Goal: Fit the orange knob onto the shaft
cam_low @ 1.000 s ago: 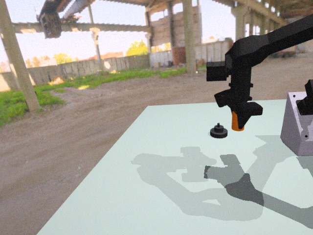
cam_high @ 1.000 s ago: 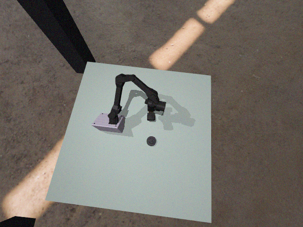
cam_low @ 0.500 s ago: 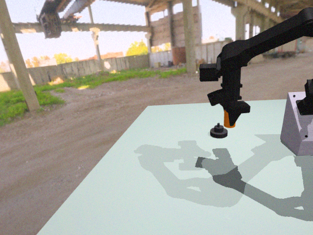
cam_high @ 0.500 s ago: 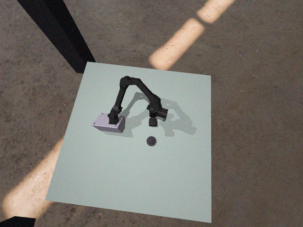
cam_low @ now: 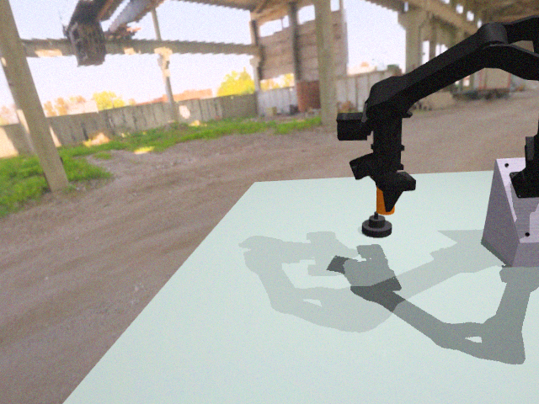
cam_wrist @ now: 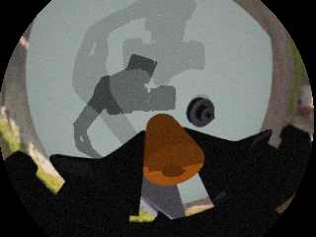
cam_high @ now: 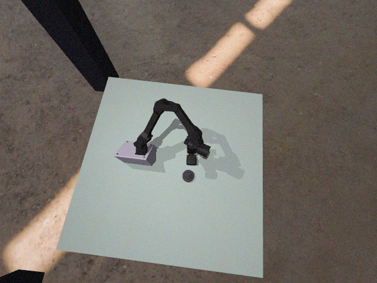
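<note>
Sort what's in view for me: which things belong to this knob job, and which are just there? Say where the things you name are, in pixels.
Part of the job:
- orange knob [cam_low: 380, 200] [cam_wrist: 170, 143], held in the gripper [cam_low: 387, 204]
- round pedestal [cam_high: 184, 178] [cam_low: 376, 231] [cam_wrist: 195, 116]
- dark shaft [cam_low: 376, 215] standing on it

Just there:
- black post [cam_high: 76, 36] beside the table
- concrete pillar [cam_low: 32, 99] in the background
</note>
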Motion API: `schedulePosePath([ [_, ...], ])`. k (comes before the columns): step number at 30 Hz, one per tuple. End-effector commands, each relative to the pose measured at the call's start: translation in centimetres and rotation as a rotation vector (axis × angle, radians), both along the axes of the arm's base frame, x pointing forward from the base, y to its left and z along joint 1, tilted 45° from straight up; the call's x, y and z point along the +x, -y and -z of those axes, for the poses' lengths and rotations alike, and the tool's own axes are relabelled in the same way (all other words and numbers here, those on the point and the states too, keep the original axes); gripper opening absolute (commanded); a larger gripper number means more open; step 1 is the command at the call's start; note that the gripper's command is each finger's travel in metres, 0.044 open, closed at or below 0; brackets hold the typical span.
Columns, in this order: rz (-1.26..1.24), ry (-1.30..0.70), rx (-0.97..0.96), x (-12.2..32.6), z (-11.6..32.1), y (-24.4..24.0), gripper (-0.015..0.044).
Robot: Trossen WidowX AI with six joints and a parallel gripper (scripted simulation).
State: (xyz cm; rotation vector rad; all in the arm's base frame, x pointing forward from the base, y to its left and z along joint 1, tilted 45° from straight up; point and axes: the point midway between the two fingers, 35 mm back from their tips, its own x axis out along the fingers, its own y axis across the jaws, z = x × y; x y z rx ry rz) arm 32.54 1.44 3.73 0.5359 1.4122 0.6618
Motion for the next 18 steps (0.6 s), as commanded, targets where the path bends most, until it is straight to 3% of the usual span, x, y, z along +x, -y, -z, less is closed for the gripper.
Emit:
schedulePosePath([
  [1, -0.002, 0.003, -0.005, 0.3, 1.1, 0.8, 0.0],
  [18, -0.003, 0.003, -0.004, 0.7, 5.8, 3.8, 0.0],
])
